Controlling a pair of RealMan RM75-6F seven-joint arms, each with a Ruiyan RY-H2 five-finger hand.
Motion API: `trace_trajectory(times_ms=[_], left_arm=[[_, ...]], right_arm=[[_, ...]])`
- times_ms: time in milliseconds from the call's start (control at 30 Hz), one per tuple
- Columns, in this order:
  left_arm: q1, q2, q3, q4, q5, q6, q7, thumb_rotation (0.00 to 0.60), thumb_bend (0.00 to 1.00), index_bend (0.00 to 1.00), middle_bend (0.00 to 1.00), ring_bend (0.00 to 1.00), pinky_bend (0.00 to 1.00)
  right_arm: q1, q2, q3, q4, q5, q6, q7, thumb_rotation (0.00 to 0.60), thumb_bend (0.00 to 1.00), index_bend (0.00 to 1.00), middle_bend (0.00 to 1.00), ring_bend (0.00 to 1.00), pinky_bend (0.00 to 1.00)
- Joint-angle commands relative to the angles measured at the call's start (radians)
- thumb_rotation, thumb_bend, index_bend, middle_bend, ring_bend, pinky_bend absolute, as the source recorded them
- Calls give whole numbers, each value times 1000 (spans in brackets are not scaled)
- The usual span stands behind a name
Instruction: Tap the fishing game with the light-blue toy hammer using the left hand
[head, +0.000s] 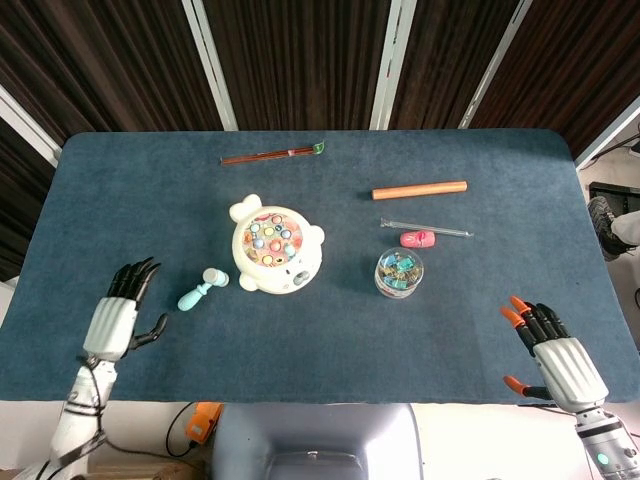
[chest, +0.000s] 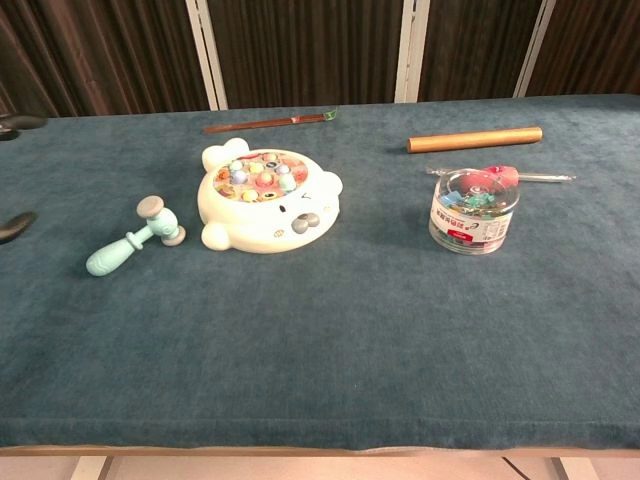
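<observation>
The light-blue toy hammer (head: 201, 289) (chest: 134, 236) lies flat on the blue cloth, just left of the white bear-shaped fishing game (head: 274, 248) (chest: 265, 198). Nothing touches it. My left hand (head: 122, 315) hovers well to the hammer's left near the table's front-left corner, fingers spread and empty; in the chest view only two dark fingertips (chest: 16, 225) show at the left edge. My right hand (head: 556, 356) stays at the front right edge, fingers spread, holding nothing.
A clear tub of clips (head: 399, 272) (chest: 474, 209) stands right of the game, with a pink toy (head: 417, 239) and a clear rod (head: 427, 228) behind it. An orange stick (head: 419, 189) and a brown stick with a green tip (head: 272, 155) lie farther back.
</observation>
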Motion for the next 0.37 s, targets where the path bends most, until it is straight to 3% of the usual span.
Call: trace_trajectory(times_ms=[33, 167, 367], left_arm=[[214, 186, 152, -177, 102, 229, 128, 600, 390, 0, 0, 0, 0], [261, 196, 151, -168, 147, 309, 130, 600, 391, 0, 0, 0, 0], [248, 217, 135, -169, 137, 250, 98, 600, 392, 0, 0, 0, 0]], right_arm=[[-3, -7, 1, -5, 4, 0, -20, 600, 305, 0, 0, 0, 0], [-2, -18, 4, -9, 13, -8, -52, 600, 305, 0, 0, 0, 0], [-3, -32, 2, -9, 11, -12, -85, 600, 305, 0, 0, 0, 0]])
